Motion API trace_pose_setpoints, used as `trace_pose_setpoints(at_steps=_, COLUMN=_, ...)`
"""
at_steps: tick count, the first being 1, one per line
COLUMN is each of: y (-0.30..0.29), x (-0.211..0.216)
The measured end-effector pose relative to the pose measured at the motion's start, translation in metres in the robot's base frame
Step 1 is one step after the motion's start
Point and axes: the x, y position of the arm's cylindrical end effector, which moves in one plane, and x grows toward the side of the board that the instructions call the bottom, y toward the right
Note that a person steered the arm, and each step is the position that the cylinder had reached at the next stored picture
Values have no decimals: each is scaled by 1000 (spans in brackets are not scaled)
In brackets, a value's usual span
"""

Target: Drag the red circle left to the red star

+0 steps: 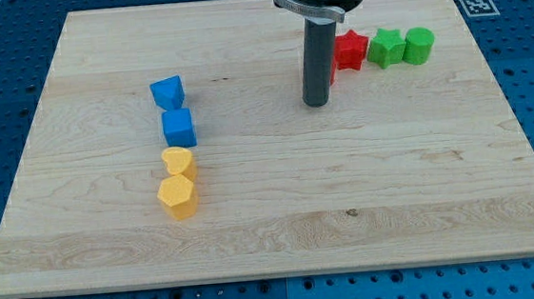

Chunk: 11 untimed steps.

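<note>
The red star [351, 49] lies near the view's top, right of centre. My dark rod stands just left of it, and my tip [317, 103] rests on the board below and left of the star. A sliver of red [333, 71] shows at the rod's right edge, touching the star's lower left. I cannot tell whether it is the red circle. No whole red circle shows; the rod may hide it.
A green star [388, 46] and a green cylinder [419, 45] sit in a row right of the red star. At the left, a blue block [168, 91], a blue cube [178, 129], a yellow heart [179, 162] and a yellow hexagon [177, 197] form a column.
</note>
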Motion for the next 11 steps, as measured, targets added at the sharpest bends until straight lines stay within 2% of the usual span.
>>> trace_pose_setpoints(at_steps=2, y=32, x=0)
trace_pose_setpoints(at_steps=5, y=17, x=0)
trace_pose_setpoints(at_steps=11, y=13, x=-42)
